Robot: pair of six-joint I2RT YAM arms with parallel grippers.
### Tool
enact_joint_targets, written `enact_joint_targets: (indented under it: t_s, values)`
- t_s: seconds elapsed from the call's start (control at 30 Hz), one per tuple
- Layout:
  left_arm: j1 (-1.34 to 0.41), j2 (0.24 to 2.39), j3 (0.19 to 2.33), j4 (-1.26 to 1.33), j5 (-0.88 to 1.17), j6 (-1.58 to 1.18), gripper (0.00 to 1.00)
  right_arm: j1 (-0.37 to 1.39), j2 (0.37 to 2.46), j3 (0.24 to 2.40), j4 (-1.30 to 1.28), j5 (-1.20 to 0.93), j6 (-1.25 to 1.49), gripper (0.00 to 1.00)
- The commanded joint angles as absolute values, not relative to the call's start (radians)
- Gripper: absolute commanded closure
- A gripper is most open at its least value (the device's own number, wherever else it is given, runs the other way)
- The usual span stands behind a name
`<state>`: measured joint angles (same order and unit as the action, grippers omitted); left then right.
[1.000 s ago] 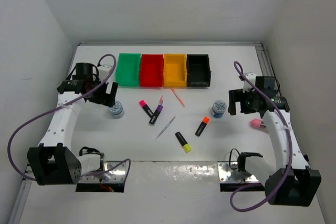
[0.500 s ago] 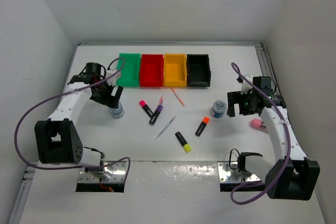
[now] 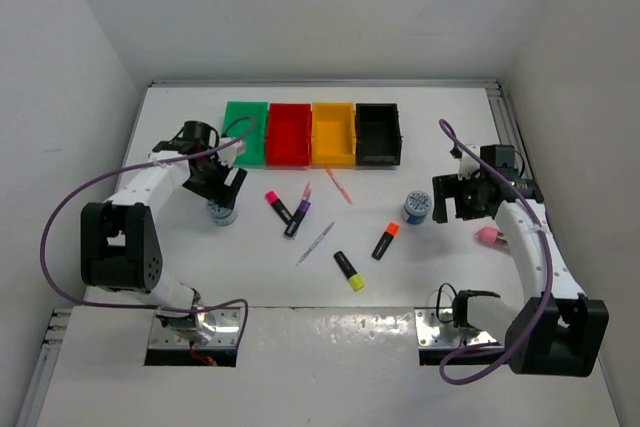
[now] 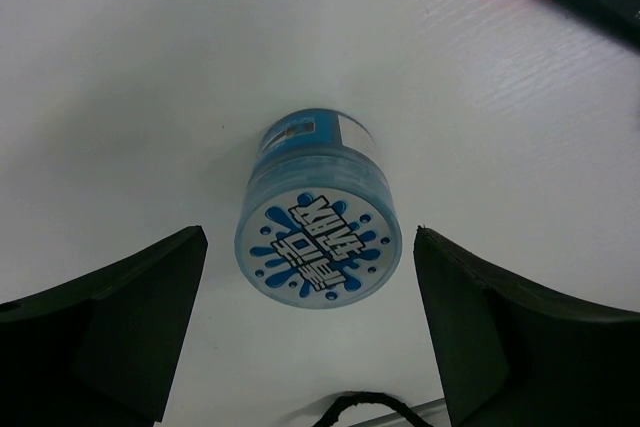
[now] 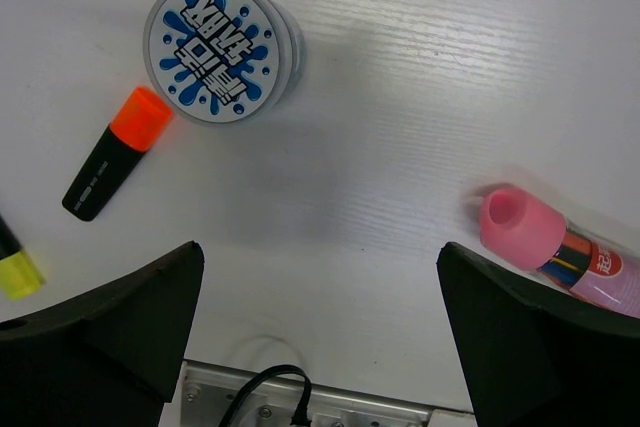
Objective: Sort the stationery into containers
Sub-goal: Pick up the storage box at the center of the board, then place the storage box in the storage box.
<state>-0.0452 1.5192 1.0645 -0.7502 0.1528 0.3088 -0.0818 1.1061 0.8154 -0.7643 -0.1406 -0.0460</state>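
Above one blue-white jar point(image 4: 318, 219) my left pincer point(image 4: 309, 235) hovered wide apart, touching nothing; my right pincer point(image 5: 320, 247) gaped near the other jar point(image 5: 221, 48).

Left gripper point(image 4: 308, 247) – right gripper point(image 5: 320, 252) – jaws wide apart

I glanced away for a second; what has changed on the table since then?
The left gripper swung rightward to hover, jaws open, over the left blue-white jar; nothing gripped. The right gripper stayed open near the right blue-white jar. Nothing on the table shifted.
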Motion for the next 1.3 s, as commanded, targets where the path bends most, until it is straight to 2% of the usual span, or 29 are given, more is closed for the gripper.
enact_joint_targets:
  t_s: [0.0, 0.3, 0.4, 0.47, 0.5, 0.57, 0.63, 0.7, 0.83, 0.87, 1.07, 1.13, 1.27]
  values:
    - [-0.063, 1.546, 1.065, -0.703, 0.123, 0.307, 0.09, -0.078, 1.109, 0.834, -0.747, -0.130, -0.051, 0.02]
    - [-0.071, 1.601, 1.071, -0.718, 0.115, 0.331, 0.29, -0.078, 1.104, 0.827, -0.741, -0.124, -0.055, 0.02]
    - [-0.066, 1.601, 1.069, -0.716, 0.123, 0.337, 0.43, -0.078, 1.109, 0.824, -0.735, -0.127, -0.049, 0.02]
    - [-0.064, 1.598, 1.081, -0.719, 0.124, 0.339, 0.58, -0.078, 1.115, 0.827, -0.733, -0.129, -0.049, 0.02]
    - [-0.064, 1.598, 1.081, -0.724, 0.129, 0.342, 0.58, -0.078, 1.117, 0.827, -0.732, -0.127, -0.048, 0.02]
    - [-0.063, 1.601, 1.135, -0.739, 0.140, 0.344, 0.69, -0.078, 1.117, 0.827, -0.732, -0.127, -0.046, 0.02]
    - [-0.066, 1.609, 1.242, -0.768, 0.176, 0.350, 0.87, -0.077, 1.121, 0.825, -0.729, -0.129, -0.045, 0.02]
    - [-0.067, 1.641, 1.346, -0.813, 0.211, 0.348, 0.98, -0.078, 1.127, 0.821, -0.721, -0.132, -0.041, 0.02]
    - [-0.080, 1.768, 1.696, -0.908, 0.206, 0.339, 1.00, -0.078, 1.147, 0.831, -0.719, -0.132, -0.041, 0.02]
    - [-0.081, 1.835, 1.845, -0.948, 0.178, 0.324, 1.00, -0.078, 1.155, 0.833, -0.715, -0.130, -0.040, 0.02]
    - [-0.098, 2.182, 2.419, -1.146, 0.157, 0.314, 1.00, -0.080, 1.190, 0.848, -0.707, -0.127, -0.031, 0.02]
    - [-0.104, 2.242, 2.450, -1.137, 0.152, 0.314, 1.00, -0.081, 1.212, 0.859, -0.712, -0.130, -0.028, 0.02]
    - [-0.110, 2.211, 2.262, -1.025, 0.176, 0.318, 1.00, -0.086, 1.230, 0.867, -0.710, -0.121, -0.037, 0.02]
